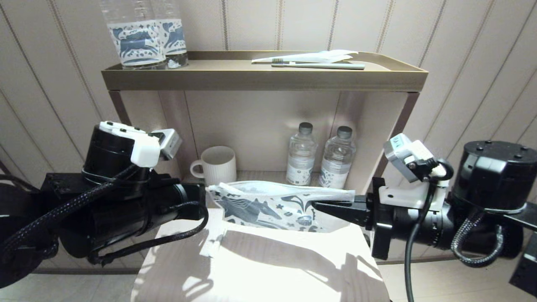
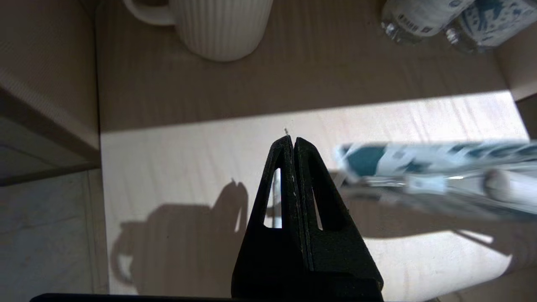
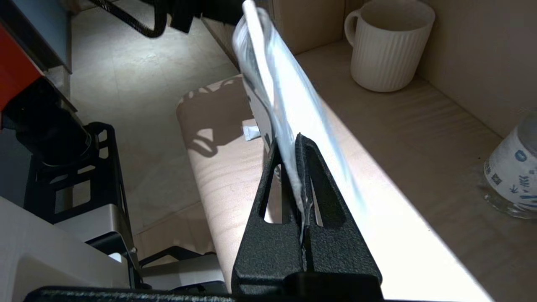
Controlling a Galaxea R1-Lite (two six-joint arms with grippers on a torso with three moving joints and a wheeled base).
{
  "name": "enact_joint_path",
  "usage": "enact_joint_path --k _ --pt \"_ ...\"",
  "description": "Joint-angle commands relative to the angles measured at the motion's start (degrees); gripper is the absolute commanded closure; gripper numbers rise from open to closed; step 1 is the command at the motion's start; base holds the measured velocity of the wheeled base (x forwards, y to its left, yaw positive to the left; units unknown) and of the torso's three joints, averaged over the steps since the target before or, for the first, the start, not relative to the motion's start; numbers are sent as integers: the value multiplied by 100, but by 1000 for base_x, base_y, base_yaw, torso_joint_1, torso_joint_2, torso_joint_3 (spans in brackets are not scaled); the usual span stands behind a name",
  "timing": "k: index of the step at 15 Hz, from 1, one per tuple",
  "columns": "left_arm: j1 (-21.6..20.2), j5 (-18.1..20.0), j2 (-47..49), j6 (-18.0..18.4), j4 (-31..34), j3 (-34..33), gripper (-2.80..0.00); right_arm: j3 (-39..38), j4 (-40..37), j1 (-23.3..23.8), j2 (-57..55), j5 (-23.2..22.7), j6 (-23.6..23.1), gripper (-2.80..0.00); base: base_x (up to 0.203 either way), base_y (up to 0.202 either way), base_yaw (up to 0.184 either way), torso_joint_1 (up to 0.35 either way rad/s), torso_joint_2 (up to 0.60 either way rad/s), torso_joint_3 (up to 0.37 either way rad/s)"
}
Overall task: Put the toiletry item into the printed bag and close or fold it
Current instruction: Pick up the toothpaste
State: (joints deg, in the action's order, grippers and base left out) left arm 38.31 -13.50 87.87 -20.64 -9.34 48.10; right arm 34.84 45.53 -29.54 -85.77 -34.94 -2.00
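The printed bag [image 1: 268, 205], white with a dark teal horse, hangs lengthwise in the air above the pale wooden table [image 1: 272, 268]. My right gripper [image 1: 315, 206] [image 3: 298, 140] is shut on the bag's [image 3: 285, 96] right end, with the plastic pinched between its fingers. My left gripper [image 2: 292, 140] is shut on nothing, just beside the bag's [image 2: 419, 157] left end and apart from it. Pale blurred shapes run along the bag in the left wrist view; whether the toiletry item is inside I cannot tell. A small white packet [image 1: 211, 246] [image 3: 250, 132] lies on the table below.
Behind the table stands an open shelf unit. Its lower shelf holds a ribbed white mug [image 1: 216, 164] and two water bottles [image 1: 301, 155]. The top tray [image 1: 260, 77] carries two horse-label bottles [image 1: 138, 37], a toothbrush [image 1: 323, 65] and a white wrapper [image 1: 310, 56].
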Motion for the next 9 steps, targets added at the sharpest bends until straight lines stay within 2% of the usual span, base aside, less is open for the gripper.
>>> enact_joint_path --k 1,3,5,7,9 --pt "-166 6 -195 -23 -14 -334 0 63 19 41 147 -22 4 0 0 0 0 0 0 0" --pt "-419 144 -332 -27 -92 -682 0 108 9 65 306 -28 123 0 0 0 0 0 0 0" --pt "-438 507 -212 -28 -368 -808 0 128 16 37 438 -31 434 0 0 0 0 0 0 0" --pt "-436 575 -105 -41 -485 -812 0 140 8 -16 547 -26 533 0 0 0 0 0 0 0" --pt "-389 718 452 -154 -771 -812 0 301 -40 -216 820 128 934 0 0 0 0 0 0 0"
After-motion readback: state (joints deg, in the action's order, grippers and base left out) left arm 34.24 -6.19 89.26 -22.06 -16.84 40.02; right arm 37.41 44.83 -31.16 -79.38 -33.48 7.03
